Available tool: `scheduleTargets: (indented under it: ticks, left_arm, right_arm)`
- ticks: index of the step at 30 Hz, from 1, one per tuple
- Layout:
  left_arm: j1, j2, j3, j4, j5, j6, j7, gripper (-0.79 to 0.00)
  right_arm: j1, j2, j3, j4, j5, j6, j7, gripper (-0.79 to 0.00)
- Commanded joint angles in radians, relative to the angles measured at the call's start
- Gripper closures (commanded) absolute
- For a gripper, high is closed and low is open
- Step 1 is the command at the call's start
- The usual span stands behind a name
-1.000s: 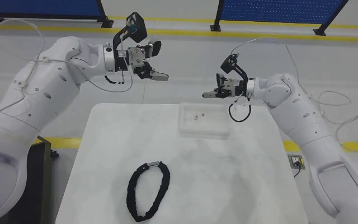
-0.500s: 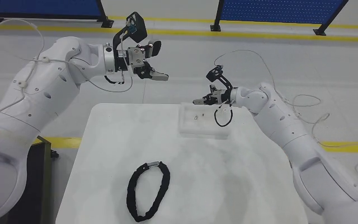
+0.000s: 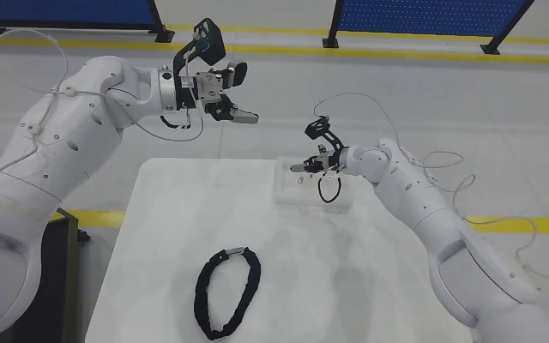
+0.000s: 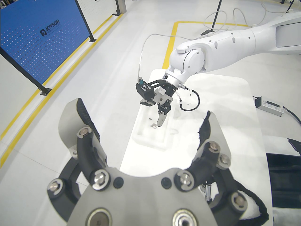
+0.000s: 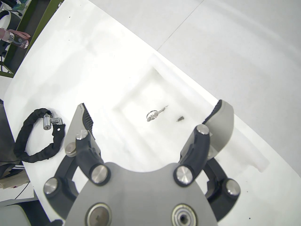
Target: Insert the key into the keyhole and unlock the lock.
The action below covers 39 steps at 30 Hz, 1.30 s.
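Note:
A small silver key (image 5: 155, 114) on a ring lies flat in a shallow white tray (image 3: 336, 204) at the table's far side. My right gripper (image 5: 150, 104) hangs open just above the key, also visible in the top view (image 3: 298, 168) and, farther off, in the left wrist view (image 4: 161, 121). The key (image 4: 154, 125) sits right by its fingertips. A black fabric-covered chain lock (image 3: 227, 291), with its silver lock cylinder (image 5: 48, 122), lies coiled near the table's front. My left gripper (image 3: 243, 116) is open and empty, held high beyond the table's far left corner.
A tiny dark speck (image 5: 180, 118) lies in the tray beside the key. The white table (image 3: 163, 249) is bare between tray and chain. A green-framed cart (image 5: 28, 12) stands off one end of the table, and blue barriers (image 4: 42, 31) line the floor beyond.
My right arm has swung leftward and down, from beyond the table's far right to over the tray and the key. The left arm, chain lock and key have not moved.

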Motion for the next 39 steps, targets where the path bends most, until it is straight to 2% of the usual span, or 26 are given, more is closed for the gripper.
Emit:
scheduleTargets:
  ticks: [1,19,23,30,34,39]
  left_arm:
    - [0.0,0.0,0.0,0.0,0.0,0.0,0.0,-0.785]
    - [0.0,0.0,0.0,0.0,0.0,0.0,0.0,-0.785]
    - [0.0,0.0,0.0,0.0,0.0,0.0,0.0,-0.785]
    - [0.0,0.0,0.0,0.0,0.0,0.0,0.0,-0.785]
    - [0.0,0.0,0.0,0.0,0.0,0.0,0.0,-0.785]
    - [0.0,0.0,0.0,0.0,0.0,0.0,0.0,-0.785]
  right_arm:
    - [0.0,0.0,0.0,-0.001,0.0,0.001,0.0,-0.785]
    - [-0.016,0.002,0.009,-0.013,0.003,0.017,-0.015,-0.785]
    - [-0.023,-0.004,0.007,-0.052,-0.02,0.157,0.048,-0.785]
    - [-0.023,-0.039,-0.026,-0.147,-0.075,0.407,0.172,-0.785]
    - [-0.024,-0.061,-0.025,-0.14,-0.043,0.496,0.238,-0.785]
    - [-0.018,-0.089,-0.017,-0.083,0.007,0.534,0.274,-0.785]
